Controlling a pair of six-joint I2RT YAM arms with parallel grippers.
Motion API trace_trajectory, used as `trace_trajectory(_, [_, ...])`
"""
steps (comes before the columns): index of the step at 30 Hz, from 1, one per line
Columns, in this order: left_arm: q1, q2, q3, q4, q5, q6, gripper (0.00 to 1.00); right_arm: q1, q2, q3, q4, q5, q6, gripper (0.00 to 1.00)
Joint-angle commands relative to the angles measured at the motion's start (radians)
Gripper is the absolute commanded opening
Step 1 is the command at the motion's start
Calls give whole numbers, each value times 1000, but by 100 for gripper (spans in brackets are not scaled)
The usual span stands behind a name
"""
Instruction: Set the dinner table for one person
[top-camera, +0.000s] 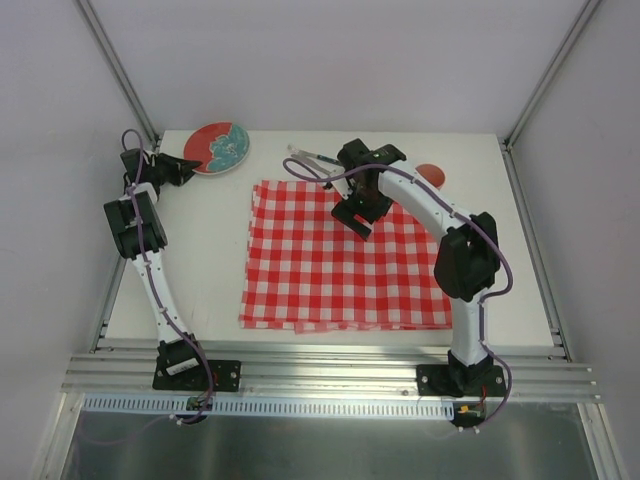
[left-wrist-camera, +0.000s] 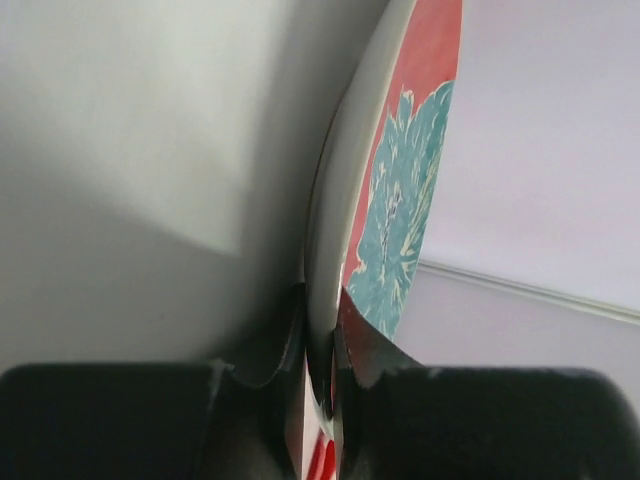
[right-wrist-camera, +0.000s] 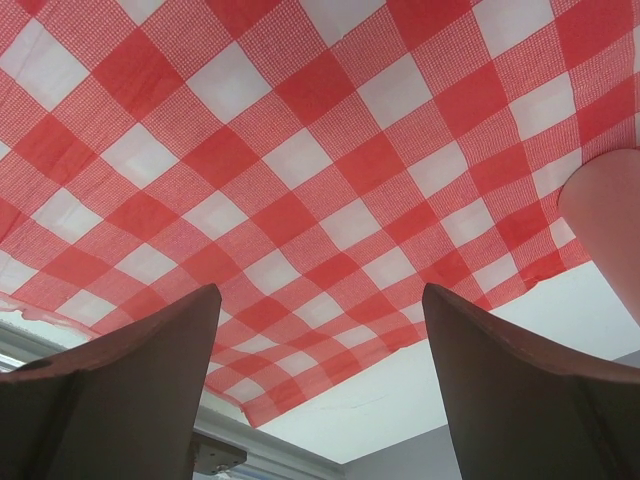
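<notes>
Left arm (top-camera: 150, 270) stretched forward, jaws clamped on plate (top-camera: 222, 147) rim.

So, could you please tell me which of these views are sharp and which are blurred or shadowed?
Top external: evenly lit and sharp throughout. Left wrist: the plate, seen very close up, is slightly soft, with a dark shadow beside it. Right wrist: the checked cloth is crisp, while the near gripper fingers are blurred.

On the dinner table (top-camera: 210, 262) — red-and-teal plate (top-camera: 222, 147) far left, left gripper (top-camera: 192, 163) at its rim, checked cloth (top-camera: 340, 265) mid-table.
</notes>
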Motion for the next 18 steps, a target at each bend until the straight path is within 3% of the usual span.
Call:
trace_trajectory(1, [-55, 61, -47, 68, -7, -125, 0, -7, -12, 56, -21, 12, 20, 87])
trace_trajectory(5, [-86, 74, -44, 126, 51, -133, 0, -20, -20, 43, -22, 9, 20, 87])
trace_trajectory(12, [-118, -43, -102, 454, 232, -180, 0, -52, -32, 62, -1, 45, 16, 87])
trace_trajectory(18, [-110, -276, -226, 396, 329, -156, 0, -95, -40, 76, 33, 78, -13, 87])
